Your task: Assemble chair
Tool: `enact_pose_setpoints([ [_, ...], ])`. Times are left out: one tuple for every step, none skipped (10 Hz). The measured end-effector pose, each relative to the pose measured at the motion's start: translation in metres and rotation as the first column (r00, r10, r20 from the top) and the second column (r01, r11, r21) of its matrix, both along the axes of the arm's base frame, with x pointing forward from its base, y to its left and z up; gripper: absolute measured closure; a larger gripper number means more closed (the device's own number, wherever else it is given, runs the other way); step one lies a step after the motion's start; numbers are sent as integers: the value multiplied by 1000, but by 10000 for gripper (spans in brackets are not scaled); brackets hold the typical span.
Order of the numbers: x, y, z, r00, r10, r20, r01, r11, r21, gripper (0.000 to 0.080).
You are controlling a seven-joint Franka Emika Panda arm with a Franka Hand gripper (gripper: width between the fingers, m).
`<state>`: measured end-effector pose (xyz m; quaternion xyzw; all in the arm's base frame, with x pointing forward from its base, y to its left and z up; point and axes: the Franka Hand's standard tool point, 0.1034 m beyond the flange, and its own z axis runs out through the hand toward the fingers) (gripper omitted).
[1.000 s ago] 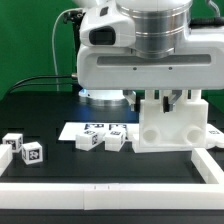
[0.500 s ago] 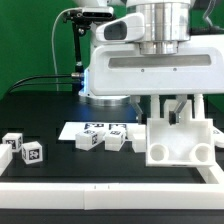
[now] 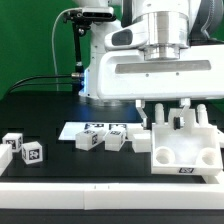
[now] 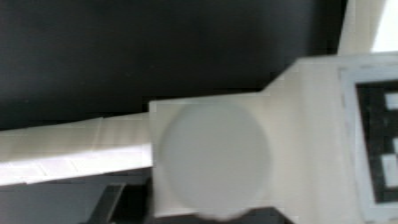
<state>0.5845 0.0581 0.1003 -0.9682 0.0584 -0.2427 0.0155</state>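
Note:
My gripper (image 3: 172,112) is shut on a large white blocky chair piece (image 3: 186,150) at the exterior view's right, its dark fingers reaching down into the piece's top. The piece has round holes in its front and a small tag near its lower edge, and it hangs close to the front rail. In the wrist view the same chair piece (image 4: 222,150) fills most of the picture, with a round face and a tag at one edge; the gripper (image 4: 222,212) shows only as dark fingers at the frame's edge. Two small tagged blocks (image 3: 24,149) lie at the exterior view's left.
The marker board (image 3: 75,130) lies mid-table, with two more tagged blocks (image 3: 103,140) on its front part. A white border rail (image 3: 90,190) runs along the front and turns up the right side. The robot's base stands behind.
The gripper has carried the chair piece toward the exterior view's right and nearer the front rail, so it looks larger and lower. The small blocks have not moved.

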Motion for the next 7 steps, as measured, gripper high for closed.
enact_pose_setpoints([
  [-5, -2, -8, 997, 14, 79, -12, 1000, -24, 476],
  [-12, -4, -20, 997, 21, 71, -18, 999, -39, 476],
  [-14, -8, -23, 997, 39, 61, -35, 998, -55, 476],
  [-16, -12, -27, 998, 40, 47, -37, 997, -63, 476],
  [-18, -13, -31, 998, 43, 37, -41, 997, -68, 476],
  [-19, -12, -35, 999, 45, 31, -42, 997, -69, 476],
  [-18, -12, -40, 999, 46, 26, -44, 997, -70, 476],
])
